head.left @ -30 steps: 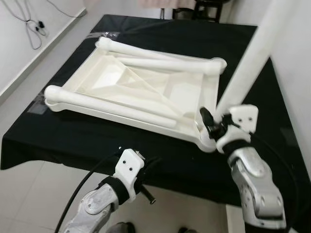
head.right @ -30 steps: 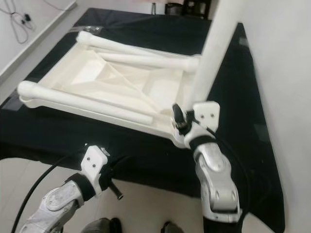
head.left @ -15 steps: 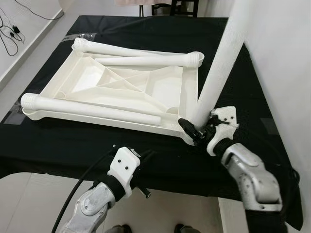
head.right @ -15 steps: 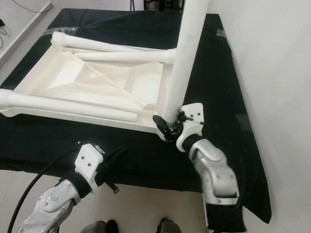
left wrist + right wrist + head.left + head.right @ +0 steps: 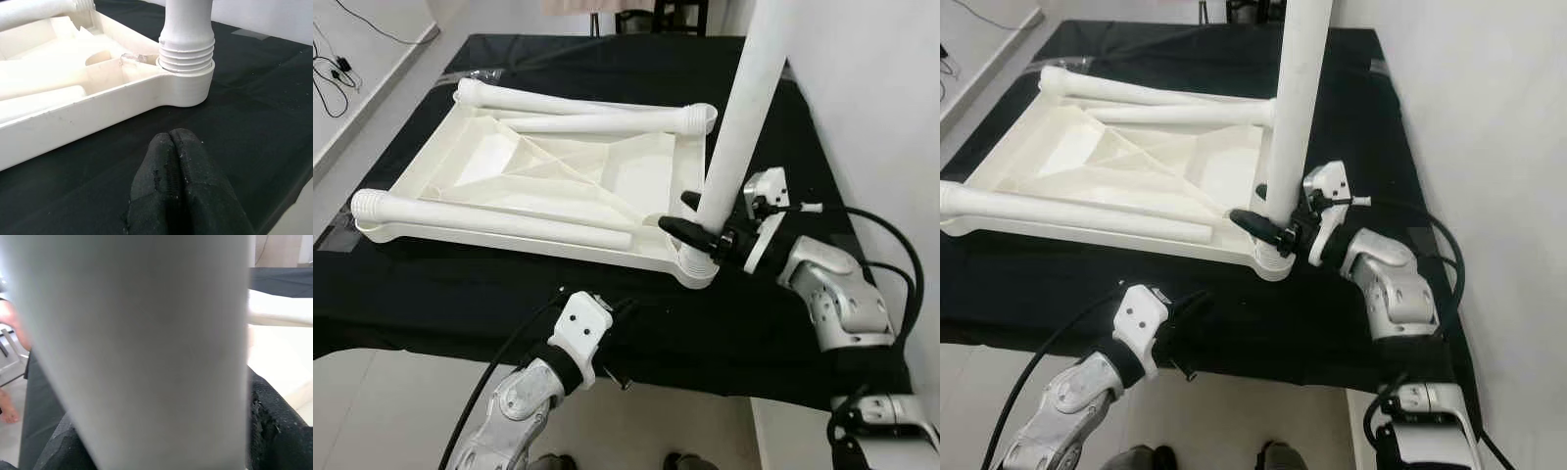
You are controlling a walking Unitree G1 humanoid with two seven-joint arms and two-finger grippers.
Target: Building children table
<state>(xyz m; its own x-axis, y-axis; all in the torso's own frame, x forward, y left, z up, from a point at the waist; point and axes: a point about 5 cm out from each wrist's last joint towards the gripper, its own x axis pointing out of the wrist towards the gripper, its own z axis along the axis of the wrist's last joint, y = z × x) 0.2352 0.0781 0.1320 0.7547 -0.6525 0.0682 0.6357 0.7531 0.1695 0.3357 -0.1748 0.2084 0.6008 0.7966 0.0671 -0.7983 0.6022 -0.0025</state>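
Gripping upright leg (image 5: 741, 117), right fingers (image 5: 682, 228).

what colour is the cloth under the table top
Black, a plain cloth with no pattern; it shows best in the left eye view.

- A black cloth (image 5: 509, 284) covers the surface.
- A white upturned tabletop (image 5: 548, 186) lies directly on the cloth, loose legs (image 5: 499, 217) resting inside it.

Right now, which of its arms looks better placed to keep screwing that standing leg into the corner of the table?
The right. Its gripper already clasps the upright leg just above the corner socket. The left gripper hangs shut, low at the cloth's near edge.
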